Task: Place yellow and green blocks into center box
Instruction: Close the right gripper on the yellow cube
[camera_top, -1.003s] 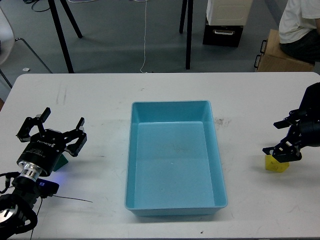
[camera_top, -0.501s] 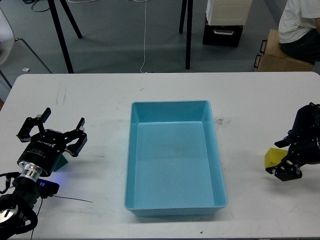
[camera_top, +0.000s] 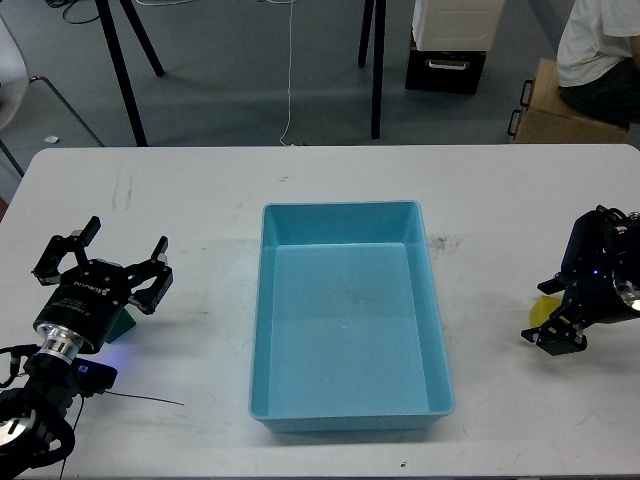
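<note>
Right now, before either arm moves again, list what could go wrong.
1. The right tool covers most of the yellow block; only a sliver shows, so the grasp cannot be confirmed and may slip.
2. The green block sits mostly hidden under the open left tool; a descent could nudge it aside.
3. The blue box has raised walls; a low carry could clip the rim.

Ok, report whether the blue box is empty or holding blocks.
Empty: the blue box shows only its bare floor; the yellow block sits outside by the right gripper.
</note>
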